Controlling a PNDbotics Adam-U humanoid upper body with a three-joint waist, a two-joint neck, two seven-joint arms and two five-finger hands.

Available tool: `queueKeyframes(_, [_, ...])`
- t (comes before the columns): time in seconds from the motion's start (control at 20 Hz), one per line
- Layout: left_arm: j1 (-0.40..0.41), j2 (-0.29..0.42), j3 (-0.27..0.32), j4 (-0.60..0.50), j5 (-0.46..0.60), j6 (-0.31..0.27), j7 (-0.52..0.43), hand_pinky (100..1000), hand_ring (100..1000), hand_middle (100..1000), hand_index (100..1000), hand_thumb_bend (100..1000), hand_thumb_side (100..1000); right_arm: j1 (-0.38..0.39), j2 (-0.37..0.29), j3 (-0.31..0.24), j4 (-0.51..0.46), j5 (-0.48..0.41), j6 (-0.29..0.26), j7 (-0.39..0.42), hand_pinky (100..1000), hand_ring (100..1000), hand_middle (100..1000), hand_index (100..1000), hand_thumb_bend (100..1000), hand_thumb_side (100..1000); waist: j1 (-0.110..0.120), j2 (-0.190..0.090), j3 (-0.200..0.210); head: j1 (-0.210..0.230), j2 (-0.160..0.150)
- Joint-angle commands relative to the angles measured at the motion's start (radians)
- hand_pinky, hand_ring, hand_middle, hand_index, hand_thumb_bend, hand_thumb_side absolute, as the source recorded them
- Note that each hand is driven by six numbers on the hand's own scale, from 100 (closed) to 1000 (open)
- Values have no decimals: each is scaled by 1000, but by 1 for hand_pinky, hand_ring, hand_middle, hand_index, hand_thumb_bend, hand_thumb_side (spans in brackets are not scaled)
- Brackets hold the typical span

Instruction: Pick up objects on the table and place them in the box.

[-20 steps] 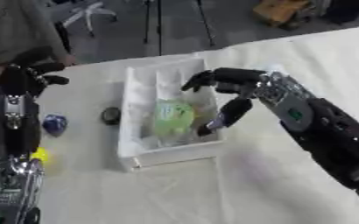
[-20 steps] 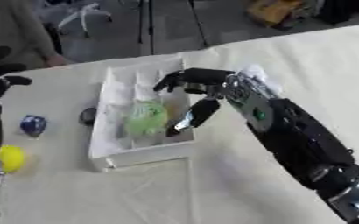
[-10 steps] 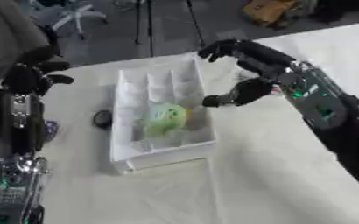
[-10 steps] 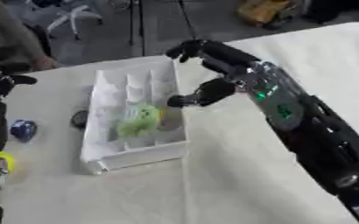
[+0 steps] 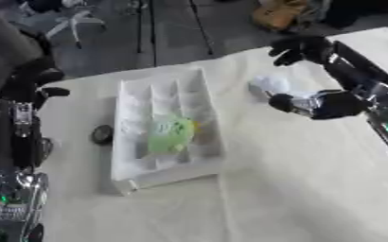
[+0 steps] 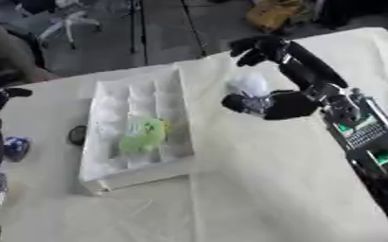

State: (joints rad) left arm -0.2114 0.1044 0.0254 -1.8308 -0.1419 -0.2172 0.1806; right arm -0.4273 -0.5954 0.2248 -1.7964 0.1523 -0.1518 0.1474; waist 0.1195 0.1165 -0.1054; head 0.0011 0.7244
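Presently the right hand [image 6: 284, 101] is seen above the worktop [image 5: 296, 189], just right of the white box [image 5: 166, 137], with its fingers [image 6: 255, 47] spread wide and arched; nothing is held. Beyond that open span a white crumpled object [image 6: 247, 85] lies on the cloth, close beside the box's far right corner. It is taken to be the next thing to be picked up.

Inside the box a green object [image 5: 171, 134] already rests in the middle compartments. Left of the box a small dark round object [image 5: 103, 134] lies on the worktop, and a blue object [image 6: 15, 146] sits further left, near the left arm. The left hand [image 5: 31, 80] is raised at the left edge, fingers curled, nothing in it.

Advice for the step: the right hand should be moved over the white object and lowered, thumb on the near side and fingers on the far side, then closed only once both sides are bracketed. Being crumpled and light-looking, it is likely to slide or be flicked away if touched from one side first. The box wall should be kept clear during the descent, so that the box is not nudged.
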Motion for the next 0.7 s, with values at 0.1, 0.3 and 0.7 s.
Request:
queueKeyframes(0.1, [-5, 22, 14, 2, -10, -1, 18, 608, 736, 798, 772, 635, 872, 29, -23, -40, -49, 11, 12, -8, 756, 727, 750, 898, 656, 568, -3, -8, -9, 8, -21])
queueKeyframes(0.3, [-2, 26, 15, 12, -12, -1, 24, 613, 748, 808, 783, 645, 866, 59, -13, -46, -44, 28, 9, -10, 754, 725, 748, 898, 656, 565, 7, 0, -19, 5, -16])
queueKeyframes(0.7, [-1, 24, 15, 11, -8, -8, 28, 617, 735, 803, 773, 628, 864, 90, 3, -59, -49, 56, 7, -25, 752, 721, 745, 897, 652, 561, 6, 5, -26, 4, -20])
